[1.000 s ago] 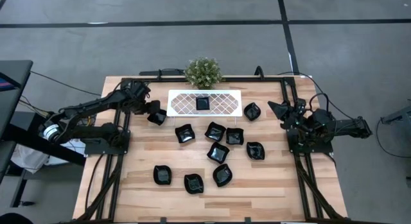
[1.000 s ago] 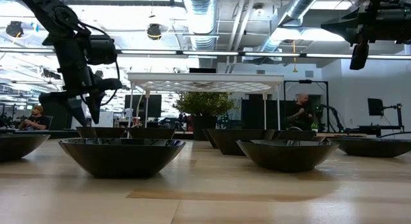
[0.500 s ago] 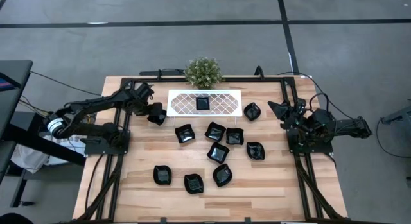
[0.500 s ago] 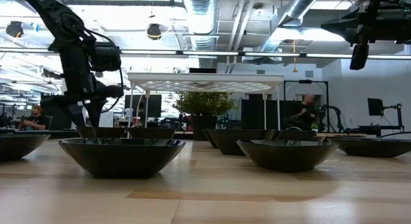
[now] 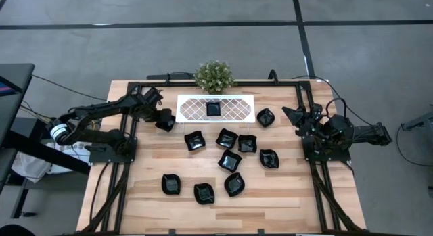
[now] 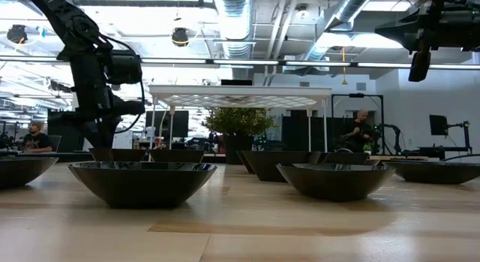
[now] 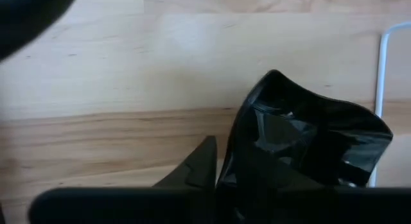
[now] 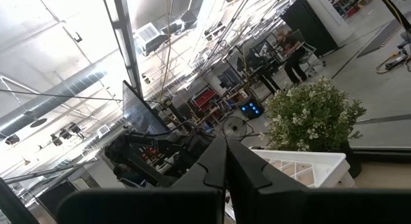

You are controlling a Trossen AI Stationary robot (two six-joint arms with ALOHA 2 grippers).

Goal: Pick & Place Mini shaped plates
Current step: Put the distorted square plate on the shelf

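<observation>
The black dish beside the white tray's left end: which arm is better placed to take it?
Left. The left gripper is already at that dish; the right gripper waits across the table.

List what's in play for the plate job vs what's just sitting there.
In play:
- loose mini plates on the table
- one plate on the white lattice tray
- plate at the left gripper

Not in play:
- potted plant
- right gripper, parked at the table's right edge

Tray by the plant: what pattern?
White tray with a diamond lattice pattern; high view shows it best.
</observation>
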